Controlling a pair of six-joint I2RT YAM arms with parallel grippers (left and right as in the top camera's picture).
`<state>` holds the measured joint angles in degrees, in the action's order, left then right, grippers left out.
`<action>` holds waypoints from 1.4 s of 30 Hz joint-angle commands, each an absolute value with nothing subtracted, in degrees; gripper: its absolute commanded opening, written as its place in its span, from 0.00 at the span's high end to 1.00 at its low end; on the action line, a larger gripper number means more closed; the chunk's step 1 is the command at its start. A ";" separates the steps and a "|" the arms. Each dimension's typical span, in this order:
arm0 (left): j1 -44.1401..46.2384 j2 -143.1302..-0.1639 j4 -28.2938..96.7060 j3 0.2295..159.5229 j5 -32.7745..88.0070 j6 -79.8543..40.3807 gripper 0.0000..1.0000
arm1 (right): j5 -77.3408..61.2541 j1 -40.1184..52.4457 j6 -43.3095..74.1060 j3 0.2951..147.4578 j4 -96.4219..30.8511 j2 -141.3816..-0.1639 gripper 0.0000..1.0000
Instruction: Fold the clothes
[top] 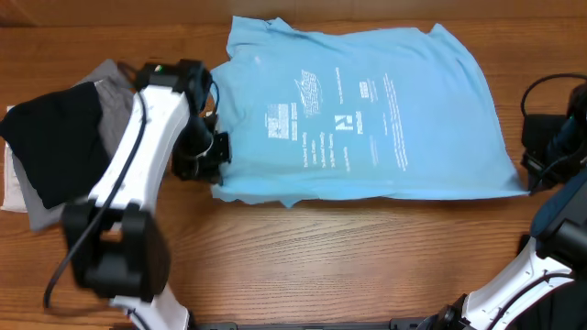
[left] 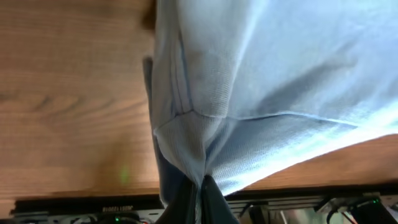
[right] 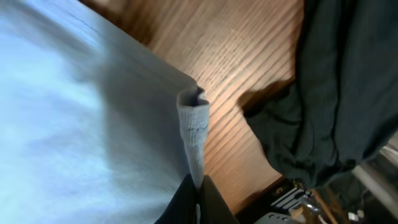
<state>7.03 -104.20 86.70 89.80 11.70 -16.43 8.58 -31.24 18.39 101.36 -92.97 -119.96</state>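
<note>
A sky-blue T-shirt [top: 367,110] with white lettering lies spread on the wooden table, centre to right. My left gripper [top: 213,154] is shut on the shirt's left edge; the left wrist view shows blue fabric [left: 249,93] pinched between the fingers [left: 200,199]. My right gripper [top: 530,176] is shut on the shirt's right lower corner; the right wrist view shows the hem [right: 194,124] rising from the closed fingers [right: 198,202]. A pile of black [top: 50,137], grey [top: 115,101] and white garments lies at the left.
A dark garment [right: 336,93] lies bunched on the table to the right of the right gripper. The table's front edge [left: 93,196] runs well in front of the left gripper. Bare wood [top: 367,247] shows in front of the shirt.
</note>
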 commanded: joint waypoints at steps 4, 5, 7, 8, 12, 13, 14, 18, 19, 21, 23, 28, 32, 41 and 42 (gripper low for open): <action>6.26 -91.77 82.35 76.75 9.98 -21.93 0.95 | 8.93 -31.59 19.81 96.31 -90.26 -114.72 0.96; 6.22 -90.37 81.73 75.29 9.87 -22.50 0.96 | 8.93 -31.59 19.81 95.57 -89.84 -113.86 0.96; 6.02 -87.22 80.71 72.18 9.87 -23.77 0.96 | 8.73 -31.59 19.99 93.95 -89.03 -111.87 0.96; 5.89 -85.78 80.58 70.83 9.87 -24.49 0.96 | 8.69 -31.57 20.27 93.30 -88.90 -110.89 0.96; 5.21 -80.31 80.53 66.26 9.82 -26.59 0.96 | 8.75 -31.59 20.53 91.15 -88.05 -107.48 0.96; 4.93 -78.59 80.47 65.06 9.21 -27.77 0.96 | 8.73 -31.57 20.88 90.74 -87.85 -106.91 0.96; 4.75 -77.80 80.44 64.60 8.69 -28.49 0.96 | 8.62 -31.57 20.86 90.52 -87.64 -106.72 0.96; 3.68 -74.52 75.96 62.98 7.55 -31.46 0.96 | 4.71 -31.05 19.59 89.93 -84.31 -106.63 0.96; 3.68 -74.43 74.15 62.89 7.79 -31.79 0.96 | 3.11 -30.68 18.63 89.93 -82.87 -106.63 0.96; 3.68 -74.72 69.73 62.70 8.73 -31.77 0.96 | 0.30 -29.67 16.12 89.93 -80.09 -106.63 0.96; 3.75 -75.31 64.66 62.00 9.89 -31.77 0.96 | -0.19 -28.38 15.57 89.93 -77.76 -106.63 0.96; 3.75 -79.05 55.94 61.17 13.26 -32.03 0.96 | -0.10 -24.62 14.72 89.93 -71.64 -106.63 0.96; 3.75 -82.56 50.72 61.17 13.37 -32.36 0.96 | -0.12 -22.09 14.76 89.93 -66.61 -106.63 0.92; 3.66 -88.47 43.40 61.17 8.95 -35.46 0.96 | -0.12 -20.91 14.79 89.93 -59.90 -106.74 0.90; 3.66 -88.88 42.63 61.17 8.23 -36.01 0.96 | -0.10 -20.91 14.76 89.93 -59.35 -106.76 0.90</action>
<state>4.08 -87.50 43.79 61.76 11.46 -33.21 -0.03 -20.91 14.96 89.97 -60.36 -107.68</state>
